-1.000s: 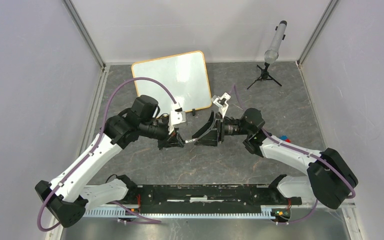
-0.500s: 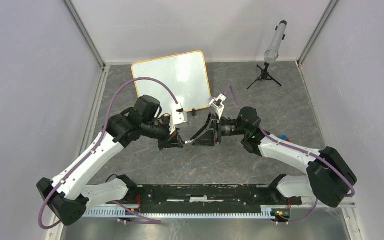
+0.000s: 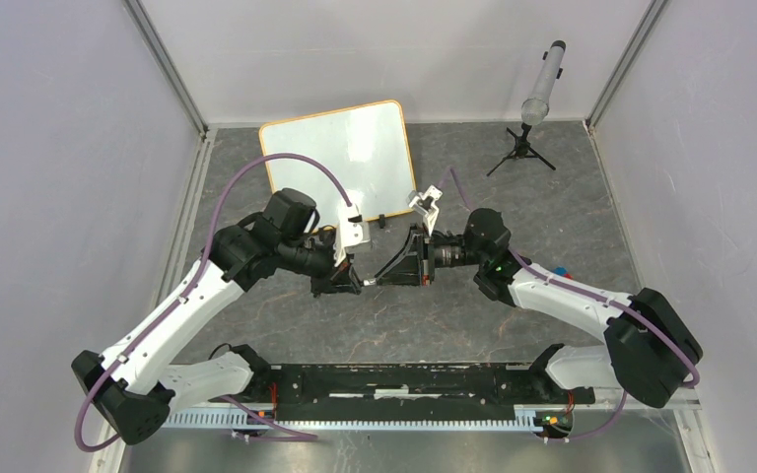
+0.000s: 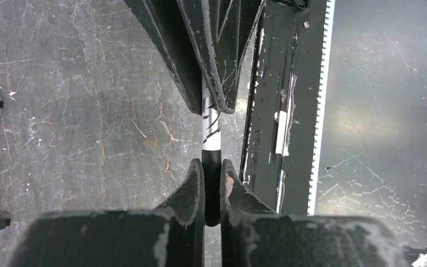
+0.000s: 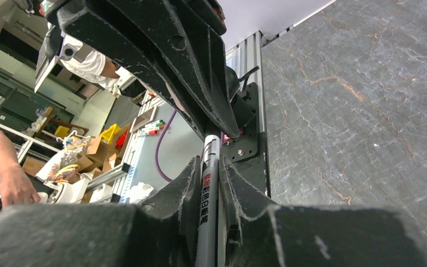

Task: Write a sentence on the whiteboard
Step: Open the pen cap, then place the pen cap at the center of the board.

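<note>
Your left gripper (image 4: 212, 173) is clenched on the black end of the marker (image 4: 211, 125). Your right gripper (image 5: 208, 184) grips its white barrel, and the two sets of tips almost meet. The whiteboard (image 3: 335, 148) lies just beyond them, towards the far left. Bare table (image 3: 434, 325) lies on their near side.

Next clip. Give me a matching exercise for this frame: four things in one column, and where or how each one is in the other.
Things:
1. whiteboard
2. marker
3. grey tube on a tripod
4. left gripper

States:
A. gripped on its printed barrel by the right gripper
B. stands at the far right, near the back corner
C. shut on the marker's black end
D. lies flat at the far side, left of centre, with no writing visible from above

Pairs: 1-D, 2-A, 3-B, 4-C.
</note>
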Robot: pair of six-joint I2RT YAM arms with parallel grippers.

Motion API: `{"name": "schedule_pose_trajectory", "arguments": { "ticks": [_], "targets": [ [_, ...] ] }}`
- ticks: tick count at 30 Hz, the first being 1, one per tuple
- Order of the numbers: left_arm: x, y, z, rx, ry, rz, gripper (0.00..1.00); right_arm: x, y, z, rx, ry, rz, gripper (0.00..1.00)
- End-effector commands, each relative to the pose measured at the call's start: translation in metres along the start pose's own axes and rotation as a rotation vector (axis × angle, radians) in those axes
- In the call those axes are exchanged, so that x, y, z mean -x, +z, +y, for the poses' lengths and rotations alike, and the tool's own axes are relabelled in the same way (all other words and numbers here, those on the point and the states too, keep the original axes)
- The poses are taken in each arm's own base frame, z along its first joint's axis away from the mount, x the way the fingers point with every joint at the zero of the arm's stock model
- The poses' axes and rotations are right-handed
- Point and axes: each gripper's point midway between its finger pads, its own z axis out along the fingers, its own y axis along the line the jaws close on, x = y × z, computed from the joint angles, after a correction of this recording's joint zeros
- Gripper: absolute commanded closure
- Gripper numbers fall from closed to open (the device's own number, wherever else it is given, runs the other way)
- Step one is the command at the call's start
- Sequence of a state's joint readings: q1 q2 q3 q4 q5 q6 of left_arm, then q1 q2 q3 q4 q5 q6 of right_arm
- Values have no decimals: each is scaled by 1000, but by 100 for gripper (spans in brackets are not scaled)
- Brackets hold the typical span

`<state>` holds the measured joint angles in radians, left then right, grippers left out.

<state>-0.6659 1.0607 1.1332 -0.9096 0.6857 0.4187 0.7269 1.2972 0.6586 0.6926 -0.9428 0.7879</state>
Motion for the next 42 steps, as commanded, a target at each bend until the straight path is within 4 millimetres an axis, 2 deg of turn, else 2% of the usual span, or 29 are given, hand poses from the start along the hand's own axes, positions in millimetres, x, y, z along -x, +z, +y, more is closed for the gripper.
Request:
{"name": "schedule_pose_trajectory", "arguments": {
  "ticks": [1,3,4,9,15,26,29,32,35,38,42],
  "targets": [
    [20,0,2,-4,103,-46,98,15,8,17,54,-76,-11,84],
    [18,0,3,1,104,-42,98,15,8,17,55,-79,-7,99],
    [17,0,3,5,102,-40,98,14,8,17,53,-81,-2,100],
    [4,-3,4,28,101,-14,98,15,4,11,23,-92,21,100],
    [-20,-10,2,59,103,32,98,19,-11,-2,-42,-101,31,100],
    [-56,-16,1,98,75,79,98,41,-59,-17,-146,-135,-28,100],
    [-82,-19,16,175,50,167,98,40,-73,-26,-197,-162,-20,100],
    [-125,-30,46,288,-5,332,98,30,-85,-39,-254,-184,15,100],
    [-168,-45,65,310,-82,448,98,13,-94,-49,-291,-197,57,100],
    [-198,-64,88,372,-128,473,98,-3,-101,-56,-319,-205,105,100],
    [-225,-78,110,409,-166,486,98,-14,-107,-60,-340,-237,144,100]
  ]
}}
